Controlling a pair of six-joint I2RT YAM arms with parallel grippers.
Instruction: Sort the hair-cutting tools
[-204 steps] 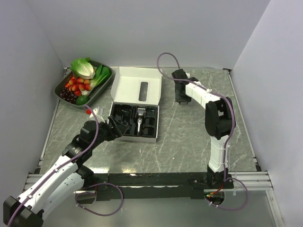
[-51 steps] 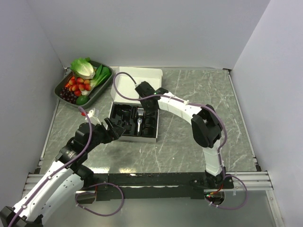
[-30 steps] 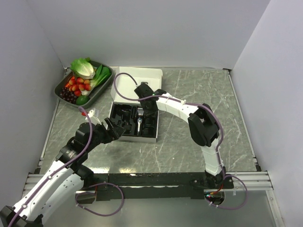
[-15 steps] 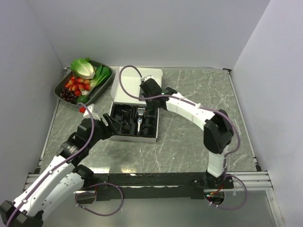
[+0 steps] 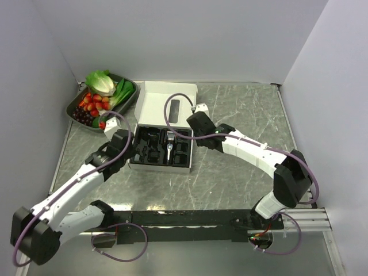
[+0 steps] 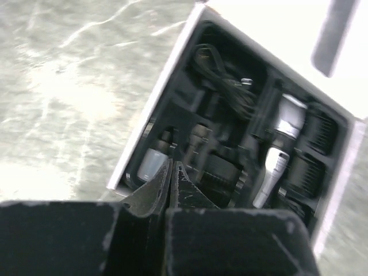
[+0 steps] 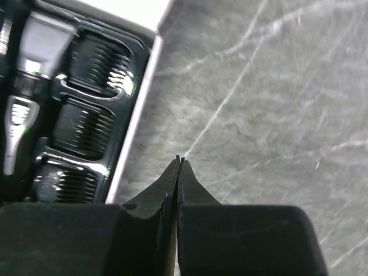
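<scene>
The hair-cutting tools lie in the black insert of an open white box. The silver-and-black clipper sits in the middle, with black comb guards to its right. A coiled cord and a pale cylinder fill the left compartments. My left gripper is shut and empty, its tips over the insert's near-left corner. Just right of the box's right edge my right gripper hangs over bare table, shut on nothing.
The box's white lid stands open behind the insert. A dark tray of vegetables and fruit sits at the far left corner. Grey walls close in the marble table on three sides.
My left gripper has shut and swung in to the box's near-left corner. The right gripper has pulled back off the insert to the table beside the box's right edge.
</scene>
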